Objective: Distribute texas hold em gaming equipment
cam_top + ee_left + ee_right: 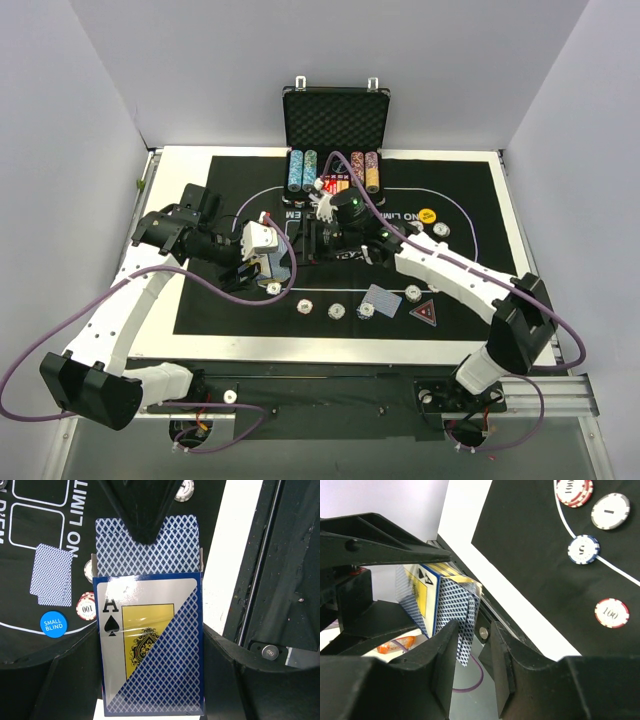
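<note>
My left gripper (pixel 150 680) is shut on the card deck box (pixel 150 650), which has an ace of spades on its face, and holds it above the mat's left part (pixel 268 265). The blue-patterned lid flap stands open at the box top. My right gripper (pixel 472 650) is open, with the edge of the open lid flap hanging between its jaws beside the left finger. It sits just left of the mat's centre in the top view (pixel 314 240). Two dealt cards (pixel 381 299), a black-red triangular marker (pixel 426 312), a yellow disc (pixel 427 214) and a blue small-blind disc (pixel 52 623) lie on the mat.
The open black case (pixel 335 120) with chip columns (pixel 335 172) stands at the back. Loose chips (pixel 337 311) lie in a row along the mat's front, with others at the right (pixel 441 229). The black mat (pixel 210 290) covers a white table.
</note>
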Robot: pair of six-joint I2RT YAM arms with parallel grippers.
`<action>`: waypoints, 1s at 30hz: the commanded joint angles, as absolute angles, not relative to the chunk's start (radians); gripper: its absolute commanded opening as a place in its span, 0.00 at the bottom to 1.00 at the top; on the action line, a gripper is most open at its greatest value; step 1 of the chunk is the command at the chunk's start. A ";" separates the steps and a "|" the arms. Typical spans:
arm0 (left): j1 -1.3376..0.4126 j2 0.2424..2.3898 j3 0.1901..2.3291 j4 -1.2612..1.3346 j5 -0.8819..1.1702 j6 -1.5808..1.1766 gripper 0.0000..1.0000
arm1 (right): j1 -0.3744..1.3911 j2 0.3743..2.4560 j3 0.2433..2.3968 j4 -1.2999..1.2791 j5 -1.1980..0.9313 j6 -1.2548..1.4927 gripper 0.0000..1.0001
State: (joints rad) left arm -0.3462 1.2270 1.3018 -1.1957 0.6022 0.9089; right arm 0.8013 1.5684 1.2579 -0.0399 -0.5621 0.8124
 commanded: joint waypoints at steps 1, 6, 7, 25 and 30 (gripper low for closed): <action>-0.351 1.201 1.341 -1.161 0.657 0.907 0.00 | 0.779 1.517 1.210 -0.060 -0.548 0.804 0.27; -0.351 1.198 1.342 -1.155 0.658 0.904 0.00 | 0.761 1.491 1.189 -0.064 -0.546 0.802 0.24; -0.351 1.198 1.341 -1.155 0.658 0.904 0.00 | 0.758 1.482 1.189 -0.077 -0.543 0.802 0.24; -0.351 1.201 1.342 -1.155 0.661 0.897 0.00 | 0.810 1.495 1.264 -0.032 -0.546 0.828 0.61; -0.351 1.201 1.351 -1.155 0.661 0.896 0.00 | 0.830 1.560 1.290 -0.015 -0.565 0.834 0.59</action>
